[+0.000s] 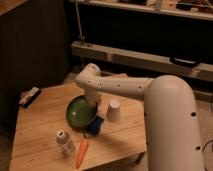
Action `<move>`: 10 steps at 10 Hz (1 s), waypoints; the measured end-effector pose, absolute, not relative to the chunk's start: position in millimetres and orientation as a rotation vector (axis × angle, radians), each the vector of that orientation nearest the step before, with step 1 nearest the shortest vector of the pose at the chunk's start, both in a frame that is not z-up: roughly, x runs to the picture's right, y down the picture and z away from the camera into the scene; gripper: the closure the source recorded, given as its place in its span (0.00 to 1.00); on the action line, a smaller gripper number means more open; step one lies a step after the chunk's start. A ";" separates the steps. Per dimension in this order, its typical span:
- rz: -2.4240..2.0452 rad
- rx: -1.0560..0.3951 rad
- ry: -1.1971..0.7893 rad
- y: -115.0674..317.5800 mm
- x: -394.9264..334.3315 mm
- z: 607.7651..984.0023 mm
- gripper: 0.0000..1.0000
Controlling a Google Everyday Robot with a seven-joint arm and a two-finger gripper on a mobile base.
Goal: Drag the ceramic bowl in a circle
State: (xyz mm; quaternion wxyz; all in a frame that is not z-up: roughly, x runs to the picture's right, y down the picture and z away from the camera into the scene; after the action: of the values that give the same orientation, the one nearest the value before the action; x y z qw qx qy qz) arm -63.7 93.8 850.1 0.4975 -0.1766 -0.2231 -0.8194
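The green ceramic bowl (79,112) sits near the middle of the wooden table (40,125) and looks tipped toward the camera. My white arm reaches in from the right and bends down over it. The gripper (94,106) sits at the bowl's right rim and is shut on that rim. The wrist hides the rim's far right part.
An upturned white cup (114,112) stands just right of the bowl. A blue object (96,125) touches the bowl's front right. A small white bottle (62,139) and a carrot (81,151) lie near the front edge. A dark and white item (29,96) rests at the left edge.
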 end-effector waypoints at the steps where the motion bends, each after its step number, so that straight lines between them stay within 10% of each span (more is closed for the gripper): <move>1: -2.028 -0.410 -0.558 104.3 -73.6 838.9 0.86; 10: -2.201 -0.225 -0.652 103.0 -216.1 839.6 0.86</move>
State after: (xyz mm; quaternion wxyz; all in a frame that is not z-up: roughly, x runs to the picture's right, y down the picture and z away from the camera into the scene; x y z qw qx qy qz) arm -216.1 103.0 839.6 0.4054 -0.0891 -0.2582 -0.8724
